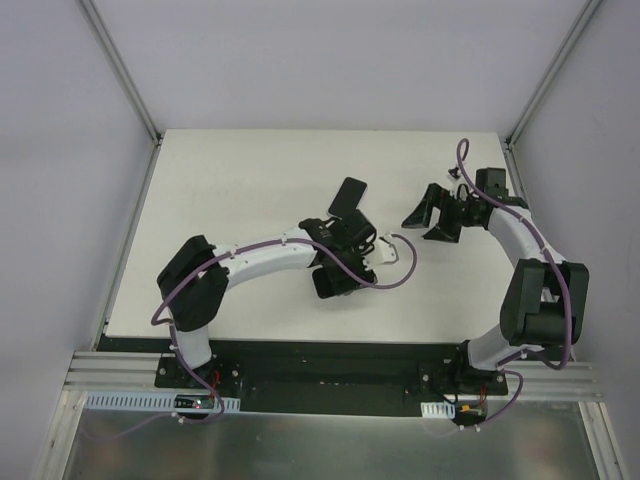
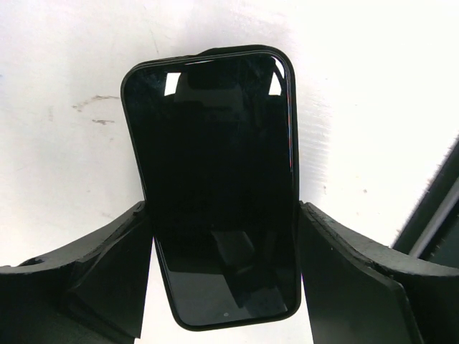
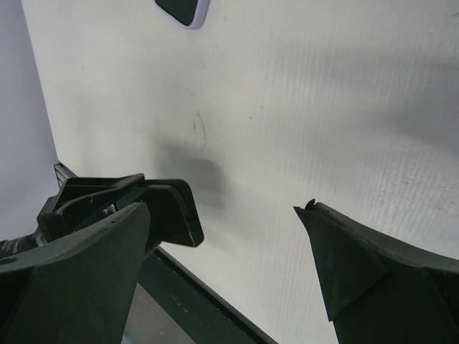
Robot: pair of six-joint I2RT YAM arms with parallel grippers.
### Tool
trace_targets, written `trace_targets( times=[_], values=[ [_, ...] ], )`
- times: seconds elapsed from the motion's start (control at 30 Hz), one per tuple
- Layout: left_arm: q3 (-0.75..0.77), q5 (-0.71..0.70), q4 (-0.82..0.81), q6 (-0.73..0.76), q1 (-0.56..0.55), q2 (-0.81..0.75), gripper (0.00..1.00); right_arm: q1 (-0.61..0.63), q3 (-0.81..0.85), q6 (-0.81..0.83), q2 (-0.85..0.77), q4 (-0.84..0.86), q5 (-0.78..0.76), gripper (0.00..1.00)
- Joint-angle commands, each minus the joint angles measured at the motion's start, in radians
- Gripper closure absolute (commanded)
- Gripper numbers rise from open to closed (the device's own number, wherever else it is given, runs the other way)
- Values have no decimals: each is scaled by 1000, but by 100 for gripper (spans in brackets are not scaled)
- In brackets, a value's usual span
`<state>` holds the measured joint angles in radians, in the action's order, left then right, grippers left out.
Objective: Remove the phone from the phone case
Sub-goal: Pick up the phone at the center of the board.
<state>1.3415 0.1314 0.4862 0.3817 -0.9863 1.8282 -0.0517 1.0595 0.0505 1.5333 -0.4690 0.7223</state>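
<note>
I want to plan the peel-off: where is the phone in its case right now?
The black glossy phone in its black case sits between the fingers of the left tool, to the left of the open right tool in the top view.

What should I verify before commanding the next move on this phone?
1. Grip: left tool closed on phone case sides, ok.
2. Access: phone screen side exposed, ok.
3. Helper: right tool open and empty, ok.
4. Clearance: right tool apart from phone, ok.
5. Progress: case corner peeled free, not ok; rim wraps all round.
6. Height: phone lifted off table, cannot tell.
</note>
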Motion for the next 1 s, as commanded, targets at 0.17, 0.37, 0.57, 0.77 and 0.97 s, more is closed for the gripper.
trace_targets(
  times=[0.17, 0.37, 0.57, 0.77, 0.97],
  values=[
    [304, 57, 228, 43, 9, -98, 100, 36, 217, 3, 106, -140, 36, 1],
    [427, 89, 285, 26, 14, -98, 100, 38, 174, -95, 74, -42, 37, 1],
    [469, 157, 307, 39, 50, -121, 100, 44, 221, -28, 48, -118, 163, 1],
    [466, 211, 334, 55, 90, -150, 100, 50, 184, -41, -99, -50, 219, 1],
    [487, 174, 347, 65, 101, -159, 100, 111, 185, -89, -119, -36, 305, 1]
  ],
)
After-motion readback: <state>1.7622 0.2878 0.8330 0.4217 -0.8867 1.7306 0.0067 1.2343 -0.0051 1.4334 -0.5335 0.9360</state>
